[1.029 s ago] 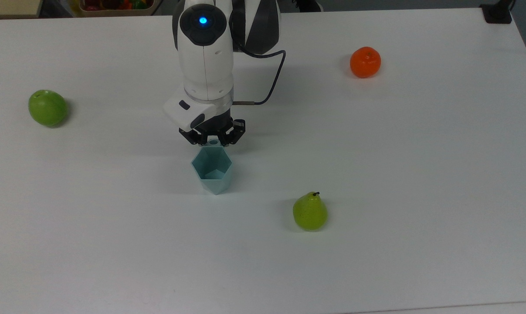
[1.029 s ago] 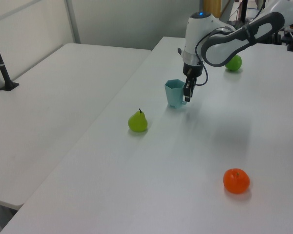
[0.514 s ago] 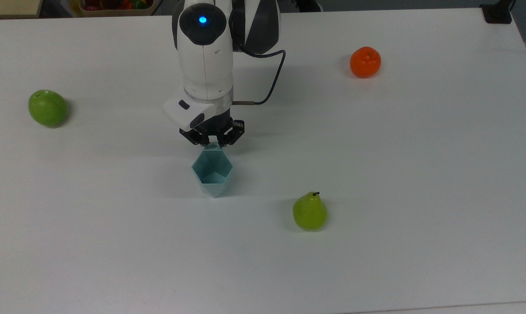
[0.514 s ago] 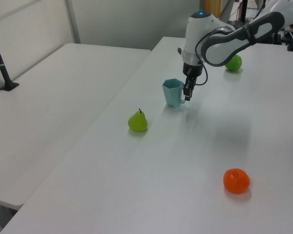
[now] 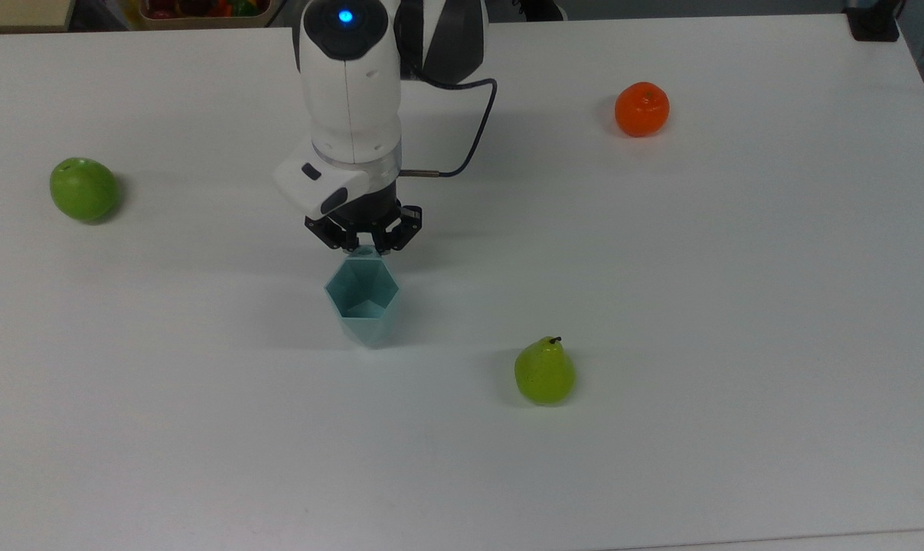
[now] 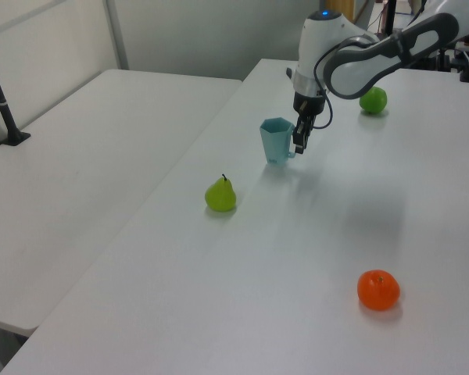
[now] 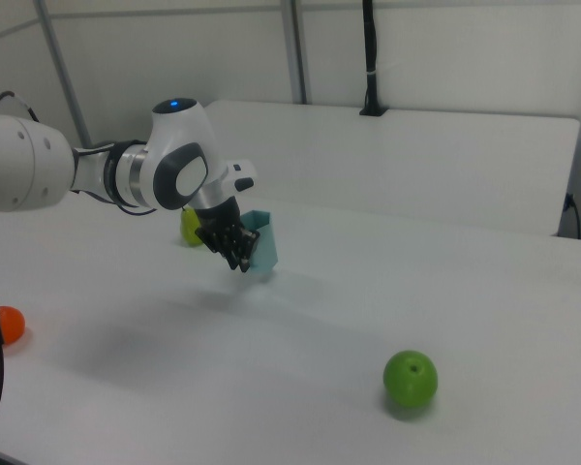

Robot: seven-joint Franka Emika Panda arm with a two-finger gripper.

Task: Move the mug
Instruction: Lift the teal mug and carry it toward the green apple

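The mug (image 5: 362,298) is a pale teal faceted cup with a hexagonal rim, held upright near the table's middle. My gripper (image 5: 364,246) points down at the mug's far side in the top view and is shut on its small handle tab. In the left view the mug (image 6: 276,141) hangs just above the table, with the gripper (image 6: 298,144) at its right. In the right view the gripper (image 7: 238,260) covers part of the mug (image 7: 261,240).
A green apple (image 5: 83,189) lies at the top view's left, an orange (image 5: 641,109) at its upper right, and a pear (image 5: 544,371) right of and below the mug. A cable (image 5: 473,145) loops off the arm. A second table (image 6: 78,156) adjoins at the left view's left.
The gripper closed on the mug's handle tab and has risen with it. Mug and arm have shifted slightly toward the top view's left.
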